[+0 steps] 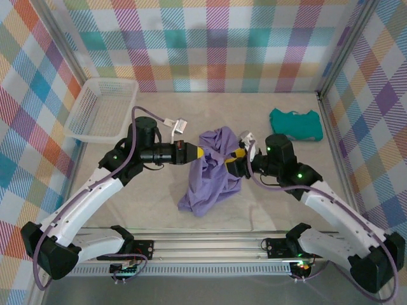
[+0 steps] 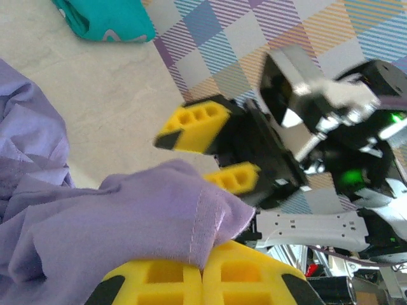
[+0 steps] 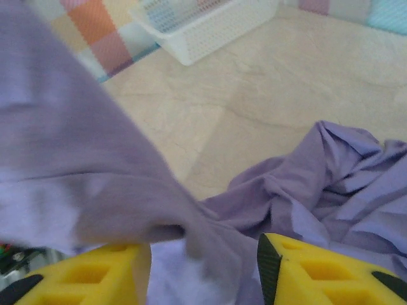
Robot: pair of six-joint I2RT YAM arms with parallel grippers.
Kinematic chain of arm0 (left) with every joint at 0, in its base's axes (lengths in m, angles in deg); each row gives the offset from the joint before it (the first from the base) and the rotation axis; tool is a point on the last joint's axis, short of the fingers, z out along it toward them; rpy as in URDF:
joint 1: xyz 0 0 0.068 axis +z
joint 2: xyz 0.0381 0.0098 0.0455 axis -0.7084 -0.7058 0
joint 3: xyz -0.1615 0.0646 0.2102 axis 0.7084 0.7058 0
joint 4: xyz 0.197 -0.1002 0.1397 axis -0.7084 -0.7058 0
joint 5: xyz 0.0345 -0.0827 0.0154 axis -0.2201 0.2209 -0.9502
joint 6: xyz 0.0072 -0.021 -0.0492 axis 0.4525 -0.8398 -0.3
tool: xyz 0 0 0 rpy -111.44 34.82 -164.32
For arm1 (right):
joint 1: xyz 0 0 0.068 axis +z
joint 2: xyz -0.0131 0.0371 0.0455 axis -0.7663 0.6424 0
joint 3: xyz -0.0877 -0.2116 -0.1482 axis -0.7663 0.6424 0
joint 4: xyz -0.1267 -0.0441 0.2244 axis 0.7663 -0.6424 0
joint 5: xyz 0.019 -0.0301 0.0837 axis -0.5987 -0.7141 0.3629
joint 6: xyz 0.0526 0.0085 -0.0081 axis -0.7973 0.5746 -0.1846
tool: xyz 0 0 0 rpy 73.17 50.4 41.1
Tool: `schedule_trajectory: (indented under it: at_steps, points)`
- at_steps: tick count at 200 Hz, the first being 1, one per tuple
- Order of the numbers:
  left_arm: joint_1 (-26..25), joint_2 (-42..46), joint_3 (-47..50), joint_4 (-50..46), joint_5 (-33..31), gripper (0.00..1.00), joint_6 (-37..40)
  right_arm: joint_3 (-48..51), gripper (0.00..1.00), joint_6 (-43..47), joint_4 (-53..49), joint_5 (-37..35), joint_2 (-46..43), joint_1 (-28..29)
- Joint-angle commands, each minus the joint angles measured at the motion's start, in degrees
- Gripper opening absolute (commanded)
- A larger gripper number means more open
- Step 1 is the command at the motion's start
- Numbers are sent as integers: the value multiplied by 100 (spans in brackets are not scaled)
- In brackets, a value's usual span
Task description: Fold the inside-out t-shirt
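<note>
While the left gripper (image 1: 191, 152) is clamping shut on a hemmed edge of the inside-out t-shirt (image 1: 210, 181), the lavender cloth is hanging bunched and twisted between the arms, its lower folds trailing onto the middle of the bench (image 1: 159, 210). With the right gripper (image 1: 236, 155) standing parted and cloth merely hanging in front of its fingers (image 3: 318, 273), that side is risking slipping free, dropping the shirt into a heap instead of spreading flat.
</note>
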Motion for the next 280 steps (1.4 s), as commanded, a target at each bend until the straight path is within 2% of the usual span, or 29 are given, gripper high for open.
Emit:
schedule_trajectory:
  at_steps: [1,27,50,69,94,117,140,172,245,259,280]
  points:
    - [65,-68,-182,38,-111,0,-67,25,51,346,-180,78,-409,253]
    - [69,-101,-241,35,-184,0,-100,-16,49,445,-52,-4,-446,706]
    - [65,-109,-272,-23,-331,0,-101,-7,33,398,-111,-218,-468,901]
    - [67,-108,-265,1,-336,0,-110,181,26,163,171,-24,-406,943]
    - [65,-83,-228,34,-291,0,-103,245,29,-197,877,153,86,997]
    - [65,-57,-191,26,-239,0,-66,163,33,-521,1526,-334,555,1002]
    - [65,-38,-155,43,-176,0,-42,10,36,-601,1657,-901,866,1006]
    - [65,-14,-116,47,-84,0,5,-28,41,-792,1874,-1327,1103,1004]
    - [65,-23,-73,37,12,0,145,-156,44,-1228,2155,-1472,1241,967]
    - [65,-4,-61,56,26,0,148,-235,38,-1329,2155,-1528,1346,960]
    - [71,59,-69,-135,-361,0,240,-260,14,-1398,2122,-1407,1307,833]
